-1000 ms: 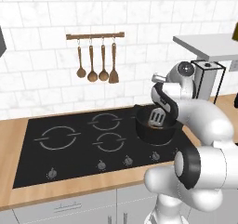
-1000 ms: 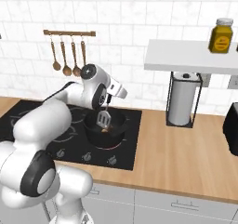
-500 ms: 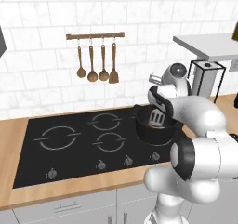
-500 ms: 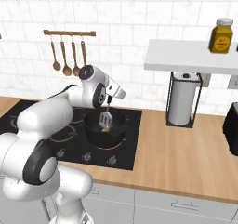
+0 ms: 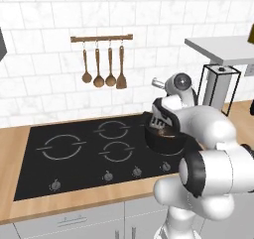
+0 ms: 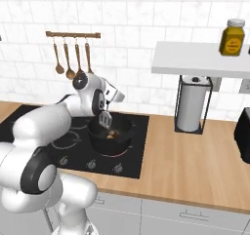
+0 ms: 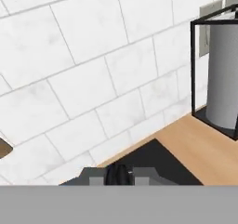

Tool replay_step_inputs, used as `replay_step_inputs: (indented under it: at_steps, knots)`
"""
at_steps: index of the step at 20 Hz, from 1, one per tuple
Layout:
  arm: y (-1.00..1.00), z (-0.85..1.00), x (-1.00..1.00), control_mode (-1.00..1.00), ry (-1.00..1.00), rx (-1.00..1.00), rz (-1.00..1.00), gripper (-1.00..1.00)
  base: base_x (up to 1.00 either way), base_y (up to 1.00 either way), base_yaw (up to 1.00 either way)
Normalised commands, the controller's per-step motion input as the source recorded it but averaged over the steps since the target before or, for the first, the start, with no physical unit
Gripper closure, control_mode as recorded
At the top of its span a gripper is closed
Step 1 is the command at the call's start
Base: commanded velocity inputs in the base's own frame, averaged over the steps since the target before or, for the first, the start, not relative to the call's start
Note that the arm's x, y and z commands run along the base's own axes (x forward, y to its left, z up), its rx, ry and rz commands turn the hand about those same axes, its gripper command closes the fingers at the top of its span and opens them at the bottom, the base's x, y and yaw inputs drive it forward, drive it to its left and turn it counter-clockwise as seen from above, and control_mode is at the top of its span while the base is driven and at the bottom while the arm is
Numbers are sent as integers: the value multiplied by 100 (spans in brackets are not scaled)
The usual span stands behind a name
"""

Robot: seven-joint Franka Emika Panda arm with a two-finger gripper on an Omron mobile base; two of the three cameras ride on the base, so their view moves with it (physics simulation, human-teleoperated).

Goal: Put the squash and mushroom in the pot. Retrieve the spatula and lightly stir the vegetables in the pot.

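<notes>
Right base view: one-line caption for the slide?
Gripper shut on the spatula, slotted head hanging over the vegetables in the black pot on the cooktop.

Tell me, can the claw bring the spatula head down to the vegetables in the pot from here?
Probably yes. The claw, shut on the spatula, hangs right above the open pot; the vegetables lie uncovered just below the head.

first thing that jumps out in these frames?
The big white arm bent over the cooktop, its claw shut on the spatula, whose slotted head dips into the black pot on the right-hand burner. Then the wooden utensils hanging on the tiled wall, and the yellow jar on the shelf.
</notes>
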Motion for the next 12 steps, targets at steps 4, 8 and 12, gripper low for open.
replay_step_inputs:
  at_steps: [4, 8, 12]
  knots:
    - [5, 2, -12, -100, -22, -4, 0, 100, 0, 0, 0]
    - [-13, 11, -7, -100, 14, 1, 0, 100, 0, 0, 0]
    - [-1, 70, 0, -100, 45, 20, 0, 100, 0, 0, 0]
